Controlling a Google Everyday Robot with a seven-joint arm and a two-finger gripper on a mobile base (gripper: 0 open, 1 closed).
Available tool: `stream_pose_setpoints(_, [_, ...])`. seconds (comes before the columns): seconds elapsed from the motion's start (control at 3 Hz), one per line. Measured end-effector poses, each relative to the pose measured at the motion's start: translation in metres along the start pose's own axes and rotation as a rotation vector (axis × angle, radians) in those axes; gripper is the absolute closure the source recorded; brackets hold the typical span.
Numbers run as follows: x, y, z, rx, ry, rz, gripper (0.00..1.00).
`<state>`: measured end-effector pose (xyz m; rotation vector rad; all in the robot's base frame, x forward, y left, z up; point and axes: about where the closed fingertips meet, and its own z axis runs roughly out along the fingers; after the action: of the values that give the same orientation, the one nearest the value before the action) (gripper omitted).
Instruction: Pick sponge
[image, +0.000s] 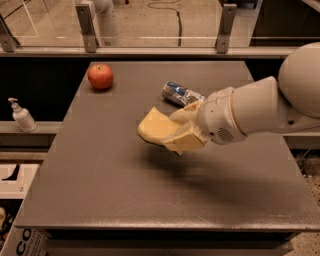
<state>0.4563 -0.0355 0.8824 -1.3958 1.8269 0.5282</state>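
Because the gripper pinches the sponge between its two fingers, up off the table, it should squeeze gently and lift slowly straight up, away from the can just behind it.

End effector, seemingly clamped, aloft mid-view, arm outstretched

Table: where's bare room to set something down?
Bare: the front half of the table, on the near side of the tool, and the left strip in front of the apple. Crowded: centre-right, where the tool holds the sponge close to the can.
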Motion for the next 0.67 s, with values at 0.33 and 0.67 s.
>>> stream_pose_setpoints(0.33, [-0.008,-0.009,-0.02,0.02,-0.038,0.004,1.0])
stream_pose_setpoints(0.67, [-0.018,-0.014,-0.038,0.03,-0.088,0.016,1.0])
